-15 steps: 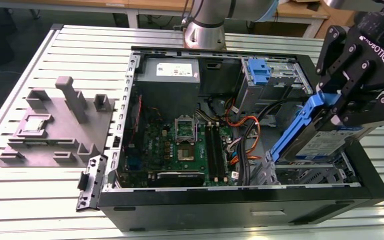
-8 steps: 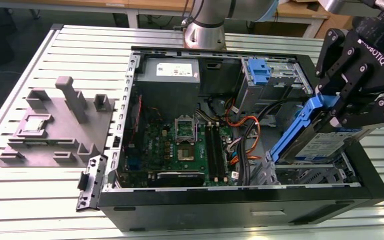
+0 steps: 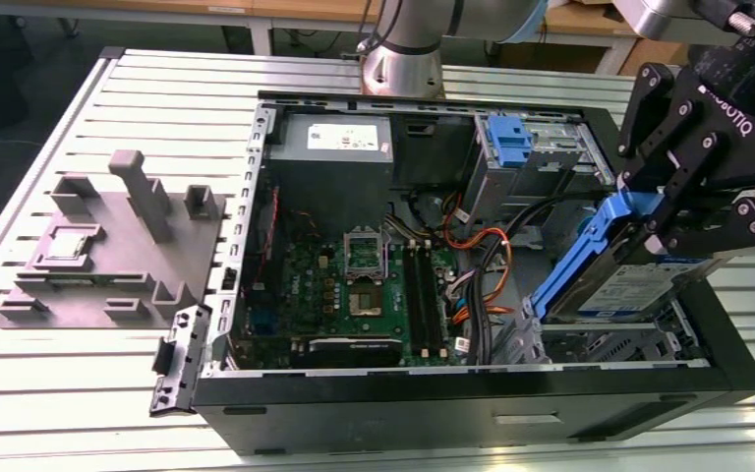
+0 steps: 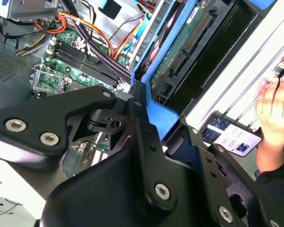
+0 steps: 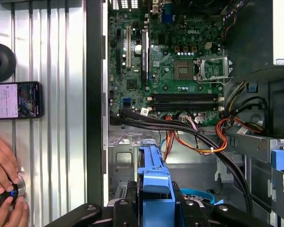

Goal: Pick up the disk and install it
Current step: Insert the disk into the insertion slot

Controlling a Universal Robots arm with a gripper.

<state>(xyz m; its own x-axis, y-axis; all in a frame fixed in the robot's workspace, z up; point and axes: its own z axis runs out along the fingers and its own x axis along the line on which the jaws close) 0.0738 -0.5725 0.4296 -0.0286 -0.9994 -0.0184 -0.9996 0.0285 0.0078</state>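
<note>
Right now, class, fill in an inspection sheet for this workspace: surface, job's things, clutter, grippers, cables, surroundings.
Surface: slatted metal table with an open computer case on it.
Job's things: disk in its blue frame, tilted over the case at the exterior view's right.
Clutter: grey moulded block; phone.
Grippers: jaws part open around the disk.
Cables: orange and black bundle inside the case.
Surroundings: a hand on a knob near the phone.
</note>
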